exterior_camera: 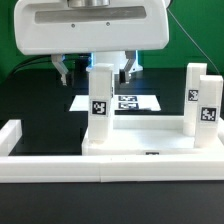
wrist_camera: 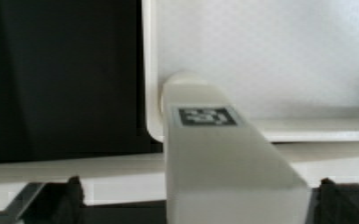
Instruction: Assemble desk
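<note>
The white tabletop panel [exterior_camera: 135,150] lies flat against the front border wall. It fills the far part of the wrist view [wrist_camera: 282,60]. One tagged leg [exterior_camera: 100,105] stands upright on its corner at the exterior view's left and shows close up in the wrist view [wrist_camera: 220,165]. Two more legs [exterior_camera: 194,95] [exterior_camera: 208,112] stand upright at the exterior view's right. My gripper [exterior_camera: 97,68] hangs just above the left leg's top. Its fingers [wrist_camera: 60,200] straddle the leg with a gap on each side, so the gripper [wrist_camera: 197,205] is open. No fourth leg shows.
The low white border wall [exterior_camera: 60,170] runs along the front and turns up the exterior view's left [exterior_camera: 10,135]. The marker board [exterior_camera: 130,101] lies on the black table behind the legs.
</note>
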You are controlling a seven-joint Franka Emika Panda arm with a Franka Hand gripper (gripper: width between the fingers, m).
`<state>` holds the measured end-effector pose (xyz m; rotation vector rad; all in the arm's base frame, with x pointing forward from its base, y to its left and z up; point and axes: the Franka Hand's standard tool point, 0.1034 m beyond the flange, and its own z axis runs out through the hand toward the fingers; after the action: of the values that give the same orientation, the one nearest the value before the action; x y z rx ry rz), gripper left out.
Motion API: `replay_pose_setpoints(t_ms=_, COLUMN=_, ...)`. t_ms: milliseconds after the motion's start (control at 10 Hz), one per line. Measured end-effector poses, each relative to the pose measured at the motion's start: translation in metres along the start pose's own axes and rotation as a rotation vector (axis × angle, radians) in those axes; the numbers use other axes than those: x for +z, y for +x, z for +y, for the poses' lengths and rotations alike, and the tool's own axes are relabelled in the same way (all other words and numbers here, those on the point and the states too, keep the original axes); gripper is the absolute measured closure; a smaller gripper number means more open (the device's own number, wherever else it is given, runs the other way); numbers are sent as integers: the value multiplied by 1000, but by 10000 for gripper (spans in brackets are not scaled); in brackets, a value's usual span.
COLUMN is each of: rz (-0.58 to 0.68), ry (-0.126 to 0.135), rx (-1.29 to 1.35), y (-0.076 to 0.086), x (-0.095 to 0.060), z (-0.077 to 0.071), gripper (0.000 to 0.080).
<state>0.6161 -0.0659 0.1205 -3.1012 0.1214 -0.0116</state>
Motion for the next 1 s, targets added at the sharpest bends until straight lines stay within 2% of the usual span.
replay_pose_setpoints(t_ms=300, rz=2, ry=-2, rx=-6, y=0, x=4, z=-2, gripper=151)
replay_pose_setpoints(t_ms=500, rz=2, ry=-7, rx=-13, y=0, x=3, z=-1, gripper=418)
replay_pose_setpoints(t_ms=600, rz=2, ry=-7, rx=-12, y=0, x=3, z=-1, gripper=418)
replay_pose_setpoints(t_ms=700, rz=2, ry=-7, rx=-12, y=0, x=3, z=-1, gripper=512)
replay_pose_setpoints(t_ms=1000, rz=2, ry=-7, rx=14, y=0, x=3, z=-1, gripper=512)
